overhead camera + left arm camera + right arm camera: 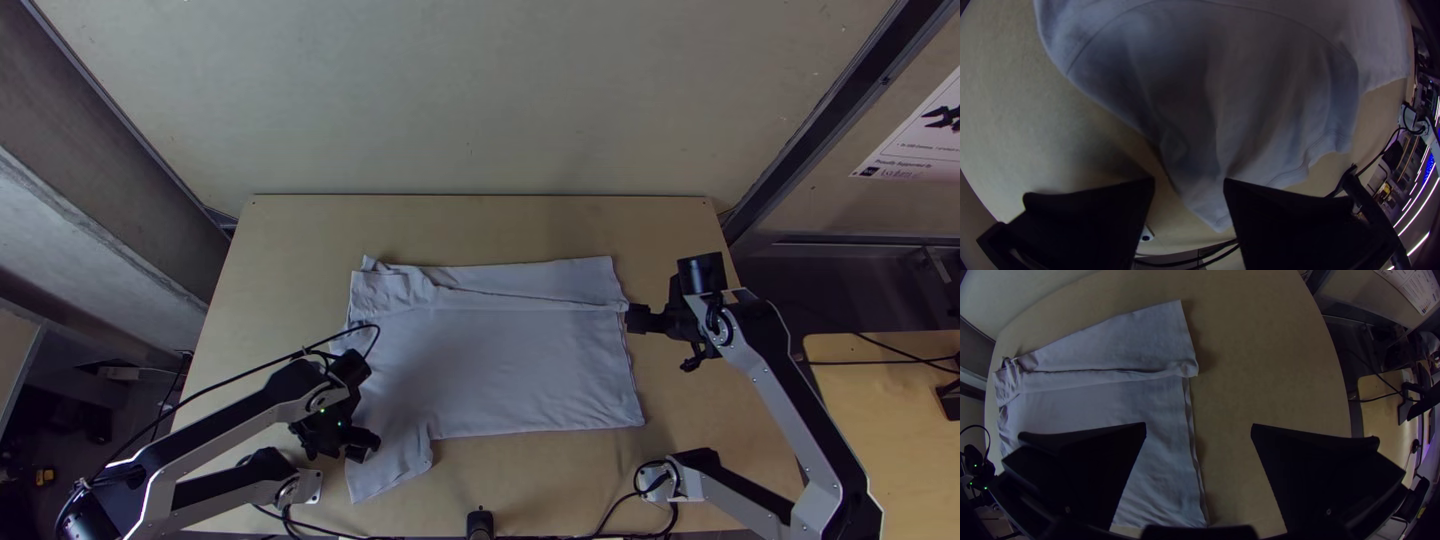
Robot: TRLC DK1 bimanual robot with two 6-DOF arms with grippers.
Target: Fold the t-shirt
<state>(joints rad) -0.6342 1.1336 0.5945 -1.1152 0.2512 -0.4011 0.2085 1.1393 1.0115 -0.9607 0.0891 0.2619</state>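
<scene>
Though flat (mostly), wrinkly t-shirt (pixel 510 365).

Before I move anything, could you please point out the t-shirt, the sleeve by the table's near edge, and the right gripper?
T-shirt (pixel 510 360): top view, flat middle of its body.
Sleeve (pixel 402 465): top view, near its hem.
Right gripper (pixel 1198 424): right wrist view, midway between its fingertips.
</scene>
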